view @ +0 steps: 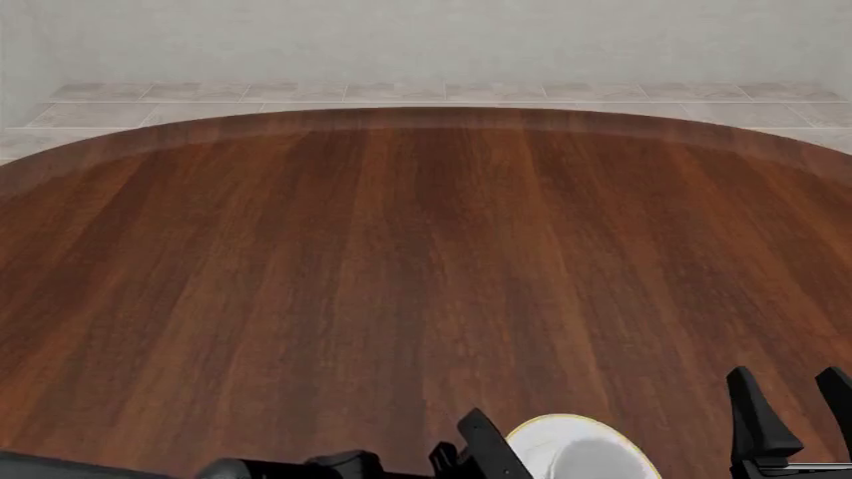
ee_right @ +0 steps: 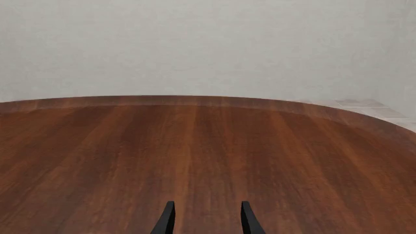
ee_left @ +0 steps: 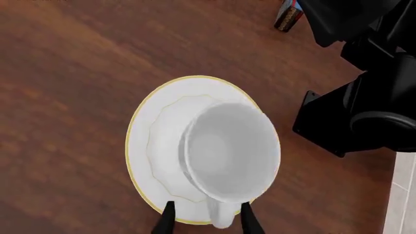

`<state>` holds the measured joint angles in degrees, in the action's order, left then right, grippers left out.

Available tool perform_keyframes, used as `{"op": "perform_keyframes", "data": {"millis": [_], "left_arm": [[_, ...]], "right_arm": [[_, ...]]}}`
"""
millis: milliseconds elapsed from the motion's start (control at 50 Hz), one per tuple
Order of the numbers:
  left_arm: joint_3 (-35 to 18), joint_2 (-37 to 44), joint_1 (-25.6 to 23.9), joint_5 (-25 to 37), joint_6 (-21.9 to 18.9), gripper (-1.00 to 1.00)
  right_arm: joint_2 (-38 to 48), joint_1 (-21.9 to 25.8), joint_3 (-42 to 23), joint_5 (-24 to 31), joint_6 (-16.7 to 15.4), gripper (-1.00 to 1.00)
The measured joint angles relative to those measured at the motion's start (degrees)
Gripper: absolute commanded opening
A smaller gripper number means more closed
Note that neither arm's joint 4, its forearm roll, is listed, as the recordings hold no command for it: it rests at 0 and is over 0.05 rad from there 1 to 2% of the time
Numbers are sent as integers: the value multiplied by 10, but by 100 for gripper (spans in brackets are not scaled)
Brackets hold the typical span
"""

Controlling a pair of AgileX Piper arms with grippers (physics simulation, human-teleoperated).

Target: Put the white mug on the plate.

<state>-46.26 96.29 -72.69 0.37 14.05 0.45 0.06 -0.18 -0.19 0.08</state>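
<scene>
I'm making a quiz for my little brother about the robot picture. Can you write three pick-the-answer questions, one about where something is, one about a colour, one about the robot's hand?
1. Where is the white mug?
A. On the plate
B. On bare table, far from the plate
C. On the floor

2. What colour is the plate's rim line?
A. Blue
B. Yellow-gold
C. Red

3. The left tool is:
A. Shut tight with nothing between
B. Out of sight
C. Open, fingers either side of the mug's handle

Answers: 1 A, the mug stands inside the plate's rim. 2 B, a thin gold line circles it. 3 C, a gap shows between the fingers.
</scene>
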Motion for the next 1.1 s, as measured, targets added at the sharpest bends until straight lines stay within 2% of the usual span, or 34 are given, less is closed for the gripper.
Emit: {"op": "perform_keyframes", "data": {"millis": [560,1100], "left_arm": [[-1,-6,1,14,-4,100],[10,-60,3,53,2,100]], "right_arm": [[0,0,0,0,0,100],[0,0,0,0,0,100]]}}
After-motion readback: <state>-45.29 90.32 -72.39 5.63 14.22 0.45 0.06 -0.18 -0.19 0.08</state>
